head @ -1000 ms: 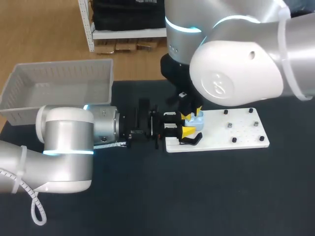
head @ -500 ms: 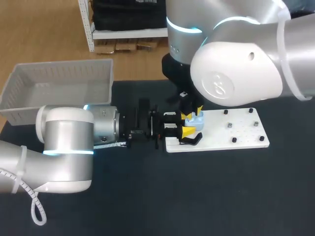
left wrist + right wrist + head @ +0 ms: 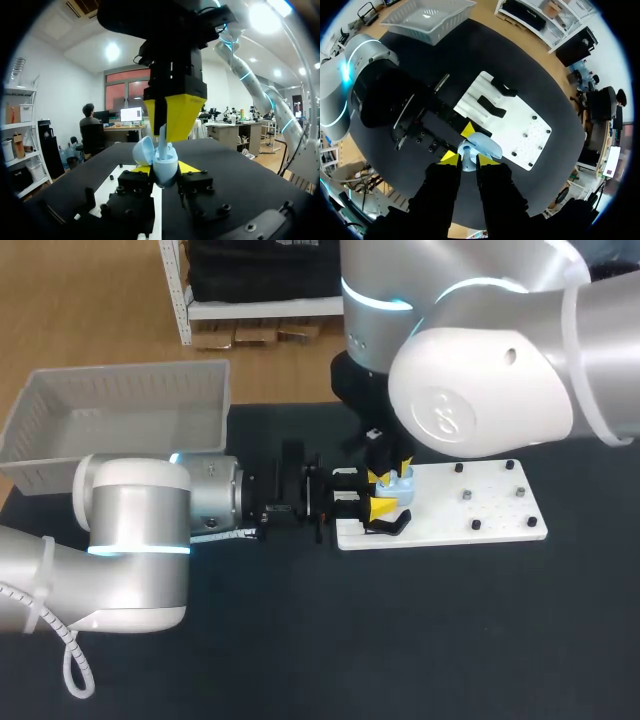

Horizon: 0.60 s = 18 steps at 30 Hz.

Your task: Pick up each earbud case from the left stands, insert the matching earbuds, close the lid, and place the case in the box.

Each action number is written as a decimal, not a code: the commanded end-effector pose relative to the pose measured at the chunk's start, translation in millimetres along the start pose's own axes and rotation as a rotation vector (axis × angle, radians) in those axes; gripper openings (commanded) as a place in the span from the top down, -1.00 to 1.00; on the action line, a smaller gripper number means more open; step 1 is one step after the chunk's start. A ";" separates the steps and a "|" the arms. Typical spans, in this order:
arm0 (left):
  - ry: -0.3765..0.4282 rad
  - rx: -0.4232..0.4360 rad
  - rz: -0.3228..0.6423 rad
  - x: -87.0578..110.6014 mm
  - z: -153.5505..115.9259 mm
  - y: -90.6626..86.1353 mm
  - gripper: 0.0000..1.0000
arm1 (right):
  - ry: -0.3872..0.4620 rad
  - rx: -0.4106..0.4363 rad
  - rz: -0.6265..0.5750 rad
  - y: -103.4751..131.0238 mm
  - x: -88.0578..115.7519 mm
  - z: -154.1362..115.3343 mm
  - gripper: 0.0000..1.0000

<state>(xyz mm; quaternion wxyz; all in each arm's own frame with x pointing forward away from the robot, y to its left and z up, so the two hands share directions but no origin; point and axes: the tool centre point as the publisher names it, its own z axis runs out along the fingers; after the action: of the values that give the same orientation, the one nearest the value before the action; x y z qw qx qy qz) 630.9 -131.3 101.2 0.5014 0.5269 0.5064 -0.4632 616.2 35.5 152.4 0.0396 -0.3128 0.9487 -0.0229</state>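
Note:
A light blue earbud case (image 3: pixel 400 483) with its lid (image 3: pixel 144 150) open is held over the left end of the white board (image 3: pixel 480 505). My left gripper (image 3: pixel 378 508), reaching in level from the left, is shut on the case (image 3: pixel 164 170). My right gripper (image 3: pixel 390 476) points straight down over it and is shut on a white earbud (image 3: pixel 162 136), whose lower end is in the case's opening. In the right wrist view the earbud (image 3: pixel 466 150) sits between my right gripper's (image 3: pixel 468 159) yellow tips, with the case's lid (image 3: pixel 484 143) just beyond.
Two black stands (image 3: pixel 492 107) sit on the board's left part, and small black pegs (image 3: pixel 466 496) dot its right part. A white basket (image 3: pixel 120 420) stands at the table's far left corner. The table's top is black.
My right arm has shifted very slightly to the right. Both grips are unchanged and the left arm has kept still.

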 end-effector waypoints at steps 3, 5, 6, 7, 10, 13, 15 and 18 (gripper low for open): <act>-0.003 -0.011 0.004 0.4 0.3 -2.9 1.00 | -0.004 -0.002 0.005 -1.1 0.5 1.3 1.00; -0.003 -0.011 0.004 0.4 0.3 -2.9 1.00 | -0.003 -0.003 0.006 -1.2 0.5 1.9 1.00; -0.003 -0.011 0.004 0.4 0.3 -2.9 1.00 | -0.003 -0.003 0.006 -1.2 0.5 2.1 1.00; -0.003 -0.011 0.004 0.4 0.3 -2.9 1.00 | -0.003 -0.003 0.006 -1.2 0.5 2.2 1.00; -0.003 -0.011 0.004 0.4 0.3 -2.9 1.00 | -0.003 -0.005 0.005 -1.1 0.3 2.8 1.00; -0.003 -0.011 0.004 0.4 0.3 -2.9 1.00 | -0.004 -0.005 0.004 -0.9 0.0 3.1 1.00; -0.003 -0.011 0.004 0.4 0.3 -2.9 1.00 | -0.006 -0.005 0.005 -0.8 -0.5 3.0 1.00; -0.003 -0.011 0.004 0.4 0.3 -2.9 1.00 | -0.009 -0.006 0.005 -0.8 -1.4 3.0 1.00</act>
<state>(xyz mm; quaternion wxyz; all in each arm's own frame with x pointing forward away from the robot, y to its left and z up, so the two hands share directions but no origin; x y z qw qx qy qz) 630.9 -131.3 101.2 0.5014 0.5269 0.5064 -0.4632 617.9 36.1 150.7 0.0410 -0.3112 0.9493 -0.0184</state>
